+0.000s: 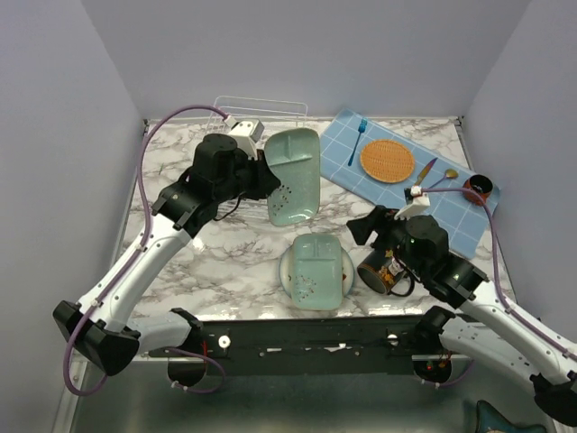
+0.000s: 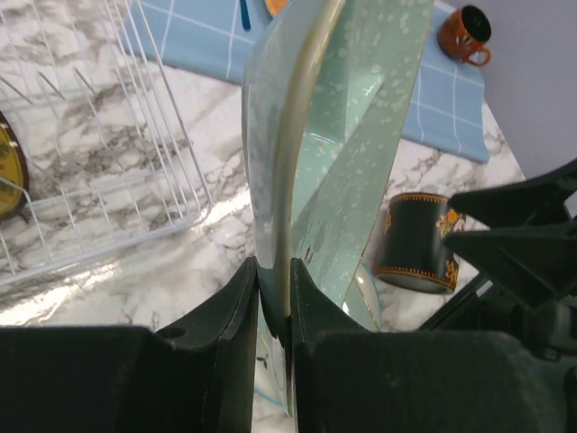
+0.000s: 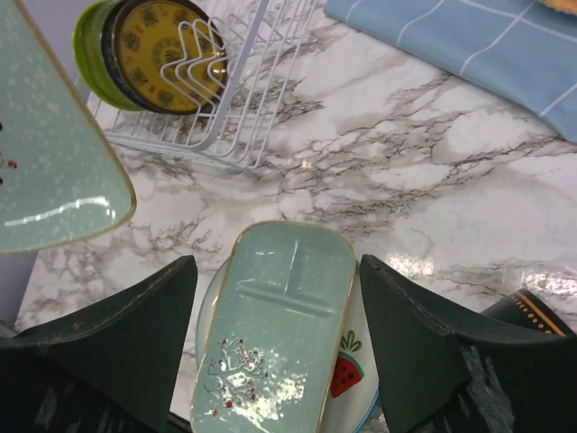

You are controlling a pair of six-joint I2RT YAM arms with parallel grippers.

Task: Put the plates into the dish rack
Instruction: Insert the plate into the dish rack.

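My left gripper (image 1: 263,177) (image 2: 273,271) is shut on the edge of a mint-green rounded-square plate (image 1: 296,176) (image 2: 347,126) and holds it on edge above the table, just right of the white wire dish rack (image 1: 270,106) (image 2: 99,171). That plate also shows at the left of the right wrist view (image 3: 45,153). The rack (image 3: 243,99) holds a yellow plate (image 3: 167,54) upright. A second mint-green plate (image 1: 315,266) (image 3: 284,334) lies on a white watermelon plate (image 3: 356,383) at the table's front. My right gripper (image 1: 362,230) (image 3: 278,266) is open and empty above it.
A black decorated mug (image 1: 379,271) (image 2: 416,242) lies on its side right of the stacked plates. A blue checked mat (image 1: 406,180) at the back right carries an orange woven mat (image 1: 387,160), a blue fork (image 1: 358,135), cutlery and a small orange mug (image 1: 478,188).
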